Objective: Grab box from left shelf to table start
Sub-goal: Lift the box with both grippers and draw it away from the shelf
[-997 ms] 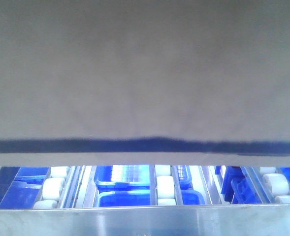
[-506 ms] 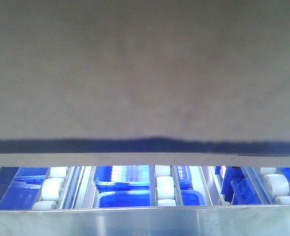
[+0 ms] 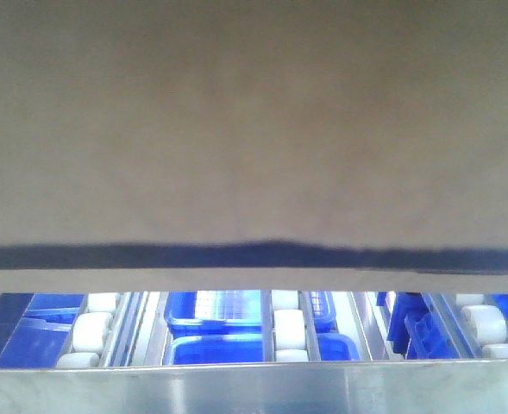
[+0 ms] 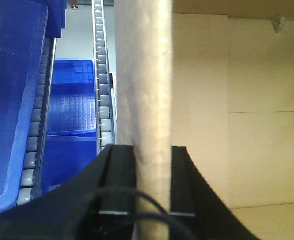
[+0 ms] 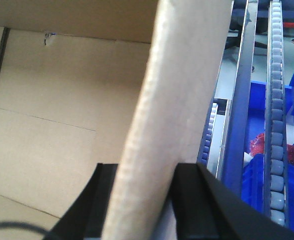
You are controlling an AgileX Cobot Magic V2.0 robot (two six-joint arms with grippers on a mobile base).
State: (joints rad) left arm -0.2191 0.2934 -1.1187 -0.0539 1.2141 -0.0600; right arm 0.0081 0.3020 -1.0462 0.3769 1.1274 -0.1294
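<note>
A large brown cardboard box (image 3: 254, 121) fills the upper two thirds of the front-facing view, very close to the camera and blurred, with a dark band running across the frame just above its lower edge. Below that edge, across the bottom of the frame, lies the bright metal front edge of the left shelf (image 3: 254, 392). Between the two, white rollers (image 3: 290, 328) and blue plastic bins (image 3: 215, 349) show through the gap. In the left wrist view, the left gripper (image 4: 149, 155) sits at the bottom centre, its two black fingers clamped on either side of an upright cardboard wall of the box, with the box's bare interior to the right of the frame. In the right wrist view, the right gripper (image 5: 144, 172) pinches the opposite wall the same way, with the interior at the left of the frame. Both grips look secure, so the grasping stage appears done. The box seems to be held above the shelf edge, though contact underneath cannot be seen. No table shows in any view, so carrying the box over and setting it down appears to remain.
</note>
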